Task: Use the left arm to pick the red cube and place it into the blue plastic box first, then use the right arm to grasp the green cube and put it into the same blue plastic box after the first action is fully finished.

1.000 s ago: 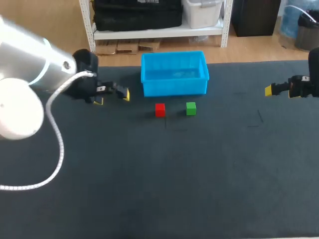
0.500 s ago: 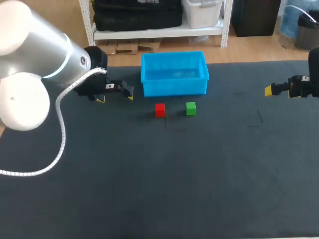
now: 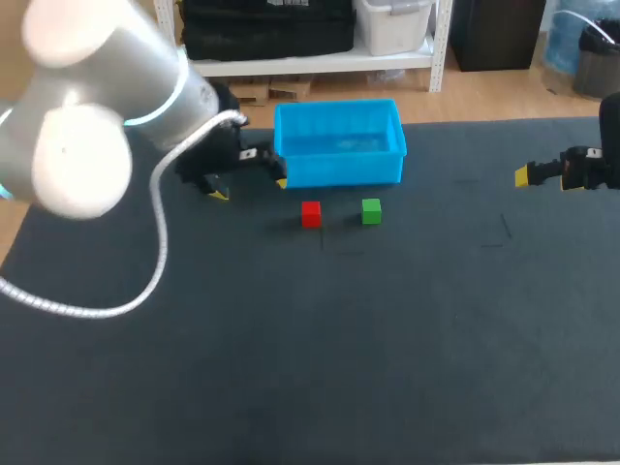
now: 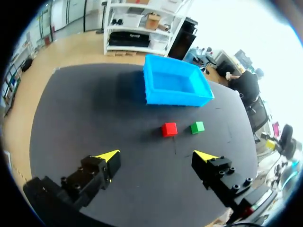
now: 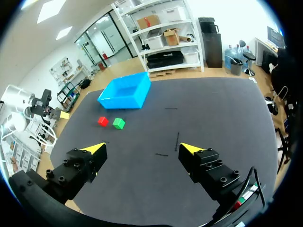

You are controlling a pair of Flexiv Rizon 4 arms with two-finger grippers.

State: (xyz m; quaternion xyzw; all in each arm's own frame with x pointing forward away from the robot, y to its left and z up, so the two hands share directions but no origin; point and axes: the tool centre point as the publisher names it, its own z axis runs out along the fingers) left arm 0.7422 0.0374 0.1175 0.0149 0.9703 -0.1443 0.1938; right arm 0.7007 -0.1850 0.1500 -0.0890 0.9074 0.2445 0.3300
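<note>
The red cube [image 3: 310,213] lies on the dark table just in front of the blue plastic box [image 3: 338,142], with the green cube [image 3: 371,210] beside it on the right. My left gripper [image 3: 249,182] hangs open to the left of the box, left of the red cube. In the left wrist view the red cube [image 4: 169,129] and green cube [image 4: 197,126] lie ahead of the open left gripper [image 4: 157,155], before the box [image 4: 174,87]. My right gripper [image 3: 540,177] is open at the far right. Its wrist view shows the open gripper [image 5: 142,149], red cube [image 5: 102,121], green cube [image 5: 118,123] and box [image 5: 125,91] far ahead.
The blue box has nothing in it. A dark mat [image 3: 320,349] covers the whole table, with faint marks [image 3: 499,232] on it right of the cubes. My left arm's grey body and white cable [image 3: 155,262] hang over the table's left part.
My left arm has swung to the right, bringing its open gripper closer to the blue box and the red cube. The right arm and both cubes have stayed put.
</note>
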